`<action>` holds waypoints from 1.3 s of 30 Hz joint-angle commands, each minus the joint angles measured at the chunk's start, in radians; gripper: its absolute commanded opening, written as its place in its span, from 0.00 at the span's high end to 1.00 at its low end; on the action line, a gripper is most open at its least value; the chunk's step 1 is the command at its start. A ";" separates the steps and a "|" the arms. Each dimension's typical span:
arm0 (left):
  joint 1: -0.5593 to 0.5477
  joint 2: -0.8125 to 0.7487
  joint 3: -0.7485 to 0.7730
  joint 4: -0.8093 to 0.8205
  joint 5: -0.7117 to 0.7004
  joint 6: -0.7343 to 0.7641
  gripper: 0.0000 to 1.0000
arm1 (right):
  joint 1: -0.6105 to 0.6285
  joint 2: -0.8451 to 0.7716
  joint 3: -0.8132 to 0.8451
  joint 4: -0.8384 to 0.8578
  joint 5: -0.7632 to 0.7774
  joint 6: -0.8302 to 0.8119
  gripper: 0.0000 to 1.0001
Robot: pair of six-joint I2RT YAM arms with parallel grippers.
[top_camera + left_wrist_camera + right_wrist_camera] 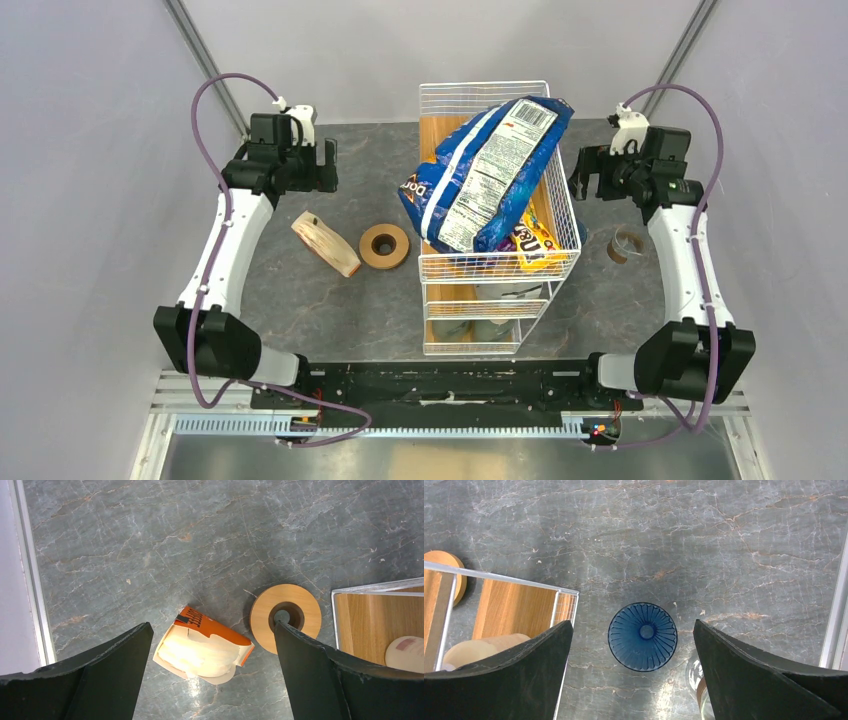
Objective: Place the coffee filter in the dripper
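The left end effector (212, 625) is hanging open above the grey stone tabletop (150, 540), its two dark fingers (100, 680) spreading wide and holding nothing. Between them a stack of white paper filters (200, 650) in an orange-edged sleeve is lying on its side. A single coffee filter cannot be told apart from that stack. Just beside the stack a flat wooden ring (285, 617) is lying, its near edge hiding behind one finger.

The right end effector (632, 622) is hovering open and empty too. Directly below its gap the dark blue ribbed dripper (642, 636) is sitting on the tabletop, apart from both fingers. It is sitting between a white wire basket (504, 577) and a clear glass cup (694, 675) that is mostly hidden. Seen from overhead, the basket is holding a blue Doritos chip bag (490, 175) and an M&M's bag (535, 243).
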 commanded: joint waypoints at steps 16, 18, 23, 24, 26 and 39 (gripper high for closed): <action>-0.005 -0.466 -0.094 0.092 0.681 -0.035 0.00 | 0.001 -0.759 -0.155 -0.217 -0.119 -0.065 0.01; -0.004 -0.523 -0.115 0.102 0.756 -0.066 0.01 | 0.001 -0.807 -0.139 -0.261 -0.139 -0.066 0.01; -0.004 -0.625 -0.143 0.118 0.909 -0.119 0.03 | 0.001 -0.875 -0.056 -0.375 -0.187 -0.108 0.01; -0.005 -0.648 -0.150 0.118 0.924 -0.117 0.03 | 0.001 -0.884 -0.040 -0.409 -0.198 -0.125 0.01; -0.005 -0.684 -0.165 0.096 0.947 -0.089 0.03 | 0.001 -0.899 -0.006 -0.472 -0.215 -0.180 0.01; -0.005 -0.760 -0.257 -0.021 1.152 0.085 0.03 | 0.002 -0.882 0.173 -0.848 -0.535 -0.460 0.01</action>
